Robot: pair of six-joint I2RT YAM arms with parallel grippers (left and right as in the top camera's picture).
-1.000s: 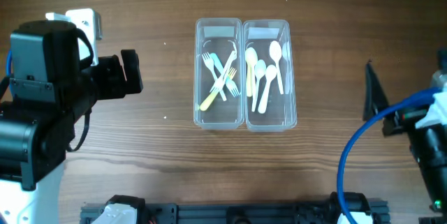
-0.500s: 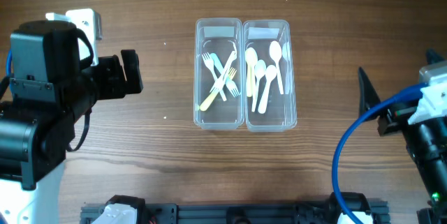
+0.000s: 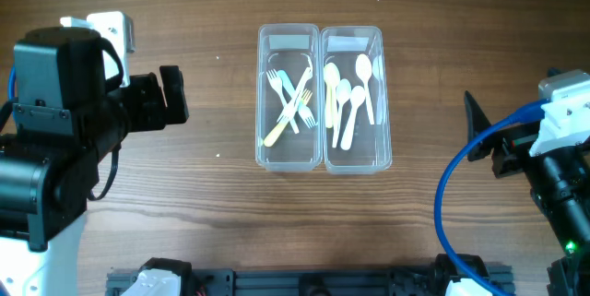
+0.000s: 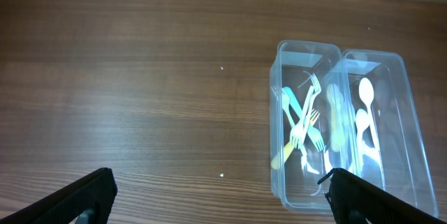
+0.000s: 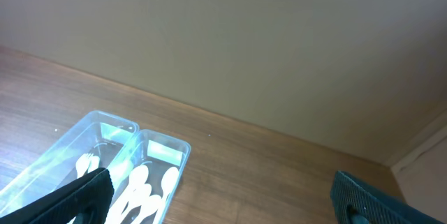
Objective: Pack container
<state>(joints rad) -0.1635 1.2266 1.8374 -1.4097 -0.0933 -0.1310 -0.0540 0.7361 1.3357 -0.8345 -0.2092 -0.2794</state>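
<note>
The container [image 3: 323,162], a clear twin tray, stands at the table's middle. Its left tub holds several plastic forks [image 3: 293,104]; its right tub holds several spoons [image 3: 348,98]. It also shows in the left wrist view [image 4: 279,182] and the right wrist view [image 5: 167,146]. My left gripper [image 4: 222,199] is open and empty, raised at the far left, away from the tray. My right gripper [image 5: 223,199] is open and empty, raised at the far right, with both dark fingertips [image 3: 475,116] seen overhead.
A white camera mount sits on the left arm's wrist. A blue cable [image 3: 456,195] loops from the right arm. A dark rail [image 3: 304,282] runs along the table's front edge. A beige wall [image 5: 244,42] stands behind the table.
The right arm has moved left and forward, its white wrist part now more in view. The left arm and the tray's contents have not moved.
</note>
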